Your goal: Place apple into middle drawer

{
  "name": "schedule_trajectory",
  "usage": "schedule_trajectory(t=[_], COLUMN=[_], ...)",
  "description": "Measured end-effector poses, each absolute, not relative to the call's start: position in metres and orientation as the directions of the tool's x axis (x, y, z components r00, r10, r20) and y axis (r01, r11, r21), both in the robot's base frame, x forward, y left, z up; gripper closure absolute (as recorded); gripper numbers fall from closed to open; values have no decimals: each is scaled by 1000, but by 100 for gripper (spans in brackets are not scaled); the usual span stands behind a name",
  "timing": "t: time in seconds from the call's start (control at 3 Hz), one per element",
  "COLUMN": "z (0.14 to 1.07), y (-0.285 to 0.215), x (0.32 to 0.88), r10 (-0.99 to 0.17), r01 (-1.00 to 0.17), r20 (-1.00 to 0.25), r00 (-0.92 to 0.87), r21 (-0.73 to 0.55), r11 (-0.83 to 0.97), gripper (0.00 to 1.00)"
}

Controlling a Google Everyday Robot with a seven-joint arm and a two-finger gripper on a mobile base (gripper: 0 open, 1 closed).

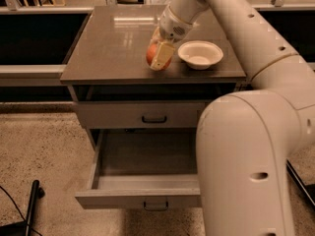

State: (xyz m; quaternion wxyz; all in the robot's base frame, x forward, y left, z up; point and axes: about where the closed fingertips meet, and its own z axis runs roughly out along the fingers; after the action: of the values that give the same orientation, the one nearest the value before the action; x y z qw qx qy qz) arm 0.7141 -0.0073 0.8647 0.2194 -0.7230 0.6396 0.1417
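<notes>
The red-orange apple (153, 54) is held in my gripper (160, 54) near the front edge of the cabinet top, left of the cream-white bowl (200, 54). One cream finger covers the front of the apple. The gripper is shut on the apple; I cannot tell if the apple still touches the top. The middle drawer (140, 198) is pulled open below and looks empty inside; my arm's large white body hides its right part. The upper drawer front (142, 114) is shut.
The grey cabinet top (113, 48) carries only the bowl and the apple. A dark stand leg (32, 205) lies on the speckled floor at the lower left. Another dark leg (302, 183) shows at the right.
</notes>
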Motion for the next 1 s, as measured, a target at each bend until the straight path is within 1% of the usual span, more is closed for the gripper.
schedule_trajectory(t=[0.33, 0.67, 1.0], z=[912, 960, 947], y=[9, 3, -4], x=[674, 631, 621], r10=[-767, -699, -694], r01=[-958, -904, -900], r20=[-580, -601, -614], r00=[275, 388, 375], r21=[-235, -394, -422], r11=[-166, -164, -113], gripper=[100, 100, 100])
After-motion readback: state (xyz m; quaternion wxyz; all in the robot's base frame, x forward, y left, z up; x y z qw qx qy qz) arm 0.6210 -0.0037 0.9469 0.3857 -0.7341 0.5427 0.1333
